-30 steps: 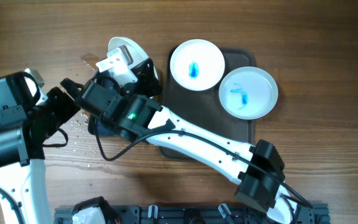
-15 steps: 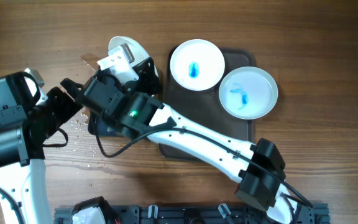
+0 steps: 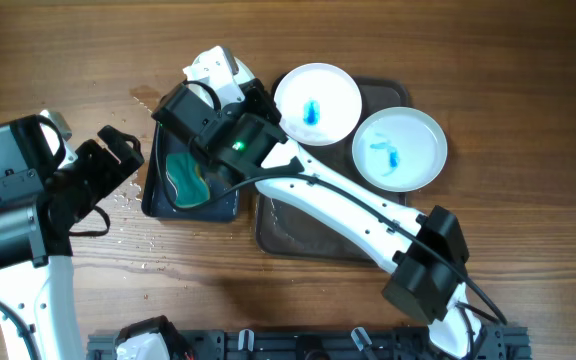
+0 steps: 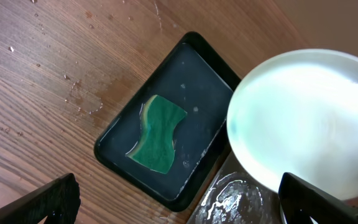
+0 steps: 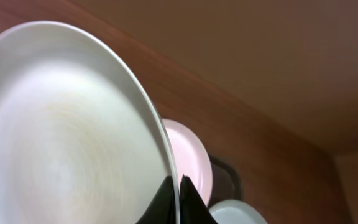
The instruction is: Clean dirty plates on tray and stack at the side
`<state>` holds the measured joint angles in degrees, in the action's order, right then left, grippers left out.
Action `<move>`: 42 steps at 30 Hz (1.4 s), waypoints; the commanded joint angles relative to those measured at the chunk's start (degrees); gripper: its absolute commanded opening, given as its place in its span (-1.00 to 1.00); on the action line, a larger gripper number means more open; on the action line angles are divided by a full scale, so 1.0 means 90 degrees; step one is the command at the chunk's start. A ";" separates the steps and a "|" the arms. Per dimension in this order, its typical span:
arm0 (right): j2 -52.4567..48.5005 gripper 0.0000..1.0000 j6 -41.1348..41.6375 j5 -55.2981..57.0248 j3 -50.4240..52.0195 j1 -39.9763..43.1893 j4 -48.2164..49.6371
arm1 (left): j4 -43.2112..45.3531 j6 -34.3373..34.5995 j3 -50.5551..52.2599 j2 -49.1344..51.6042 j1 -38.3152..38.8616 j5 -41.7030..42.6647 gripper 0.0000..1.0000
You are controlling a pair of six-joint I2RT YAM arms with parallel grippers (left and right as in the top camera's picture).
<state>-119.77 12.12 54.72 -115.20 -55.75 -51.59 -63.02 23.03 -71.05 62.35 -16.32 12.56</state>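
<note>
White held plate (image 5: 61, 137) shows no blue on the face the left wrist cam sees. It's tipped steeply, w/ the right tool (image 5: 178, 186) clenched on its rim only. The plate is off the worktop (image 3: 488, 60), up over the far end of the black tray (image 3: 153, 200). The sponge (image 3: 188, 180) lies in that tray below the tool.

The left tool (image 3: 118, 147) is released, fingers spread wide w/ nothing between. It sits to one side of the black tray, well apart from the plate.

The near smeared plate (image 3: 316, 105) is just beside the right tool, and the far smeared plate (image 3: 400, 148) is beyond it. Both sit on the brown tray (image 3: 383, 215), and the near one overhangs the tray's rim toward the tool.

By the look of it, one plate is done and two are to go. No stack has been started.

Risks:
- The grip is a thin edge pinch on what's prob. a wet plate. A fast swing or wrist roll could let it pivot or slip out.
- Swinging the plate toward the near smeared plate could clip it. That one overhangs, so a knock could tip it off the tray.
- There are drops on the worktop near the left tool. A plate set down there may skid.
- The right arm lies across the brown tray, so dropping low risks brushing it.
</note>
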 commanded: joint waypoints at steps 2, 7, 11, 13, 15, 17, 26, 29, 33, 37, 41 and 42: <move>0.0223 -0.92 0.0806 -0.0039 -0.0163 0.0036 -0.0260 | 0.0017 -0.0036 -0.0114 0.0000 -0.0041 0.0102 1.00; 0.0287 -0.91 0.0180 0.0401 -0.0165 0.0005 -0.0070 | 0.0017 -0.0039 -0.0114 0.0000 -0.0041 0.0102 1.00; 0.0299 -0.91 -0.0255 0.1064 -0.0165 -0.0335 -0.0029 | 0.0017 -0.0039 -0.0114 0.0000 -0.0041 0.0102 1.00; 0.0299 -0.92 -0.0049 0.1540 -0.0165 -0.0661 -0.0007 | 0.0019 -0.0039 -0.0114 0.0000 -0.0041 0.0102 1.00; 0.0299 -0.91 0.0002 0.1768 -0.0165 -0.0821 0.0017 | 0.0017 -0.0039 -0.0114 0.0000 -0.0041 0.0102 1.00; 0.0296 -0.91 0.0010 0.2004 -0.0163 -0.0979 0.0036 | 0.0019 -0.0036 -0.0114 0.0000 -0.0041 0.0102 1.00; 0.0296 -0.91 0.0005 0.2169 -0.0163 -0.1020 0.0068 | 0.0019 -0.0039 -0.0114 0.0000 -0.0041 0.0102 1.00; 0.0296 -0.91 0.0015 0.2210 -0.0165 -0.1015 0.0068 | 0.0019 -0.0039 -0.0114 0.0000 -0.0041 0.0102 1.00; 0.0296 -0.91 0.1088 0.0192 -0.0163 -0.0134 -0.0522 | 0.0019 -0.0039 -0.0114 0.0000 -0.0041 0.0102 1.00; 0.0454 -0.91 0.1389 -0.4852 -0.0165 0.1928 -0.0967 | 0.0019 -0.0039 -0.0114 0.0000 -0.0041 0.0102 1.00; 0.1297 -0.91 0.0981 -0.8109 -0.0165 0.3988 -0.1277 | 0.0019 -0.0039 -0.0114 0.0000 -0.0041 0.0102 1.00; 0.1892 -0.91 0.0937 -0.8400 -0.0165 0.4983 -0.1617 | 0.0019 -0.0039 -0.0114 0.0000 -0.0041 0.0102 1.00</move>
<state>-113.36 21.39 -4.60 -115.55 -17.63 -64.18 -63.00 23.03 -71.05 62.35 -16.32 12.56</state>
